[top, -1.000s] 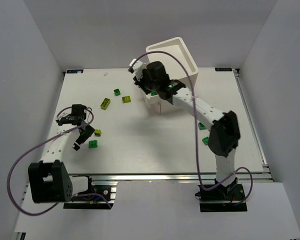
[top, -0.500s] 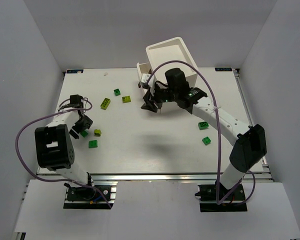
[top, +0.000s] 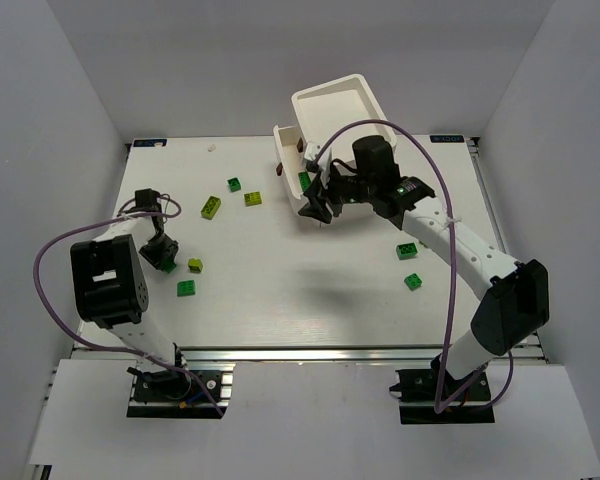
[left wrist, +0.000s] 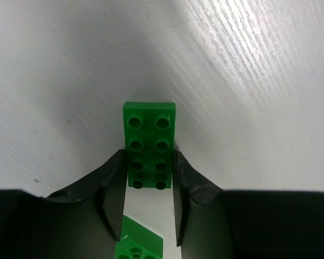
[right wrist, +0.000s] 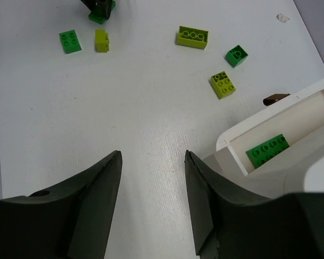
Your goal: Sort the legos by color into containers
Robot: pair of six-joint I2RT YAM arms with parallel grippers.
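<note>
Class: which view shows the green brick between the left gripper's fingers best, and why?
Left wrist: the green brick fills the centre, all eight studs clear, fingers against both long sides. The top view shows mostly the left gripper over it; the right wrist view shows a small green sliver at its top edge.

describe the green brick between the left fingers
The green brick is a glossy plastic two-by-four with eight round studs facing up. It appears to lie flat on the white table, long axis pointing away from the wrist camera. Its near half sits between the dark fingers of the left gripper, one against each long side; the far half sticks out free. A second brick, also green, shows nearer the camera, apart.
</note>
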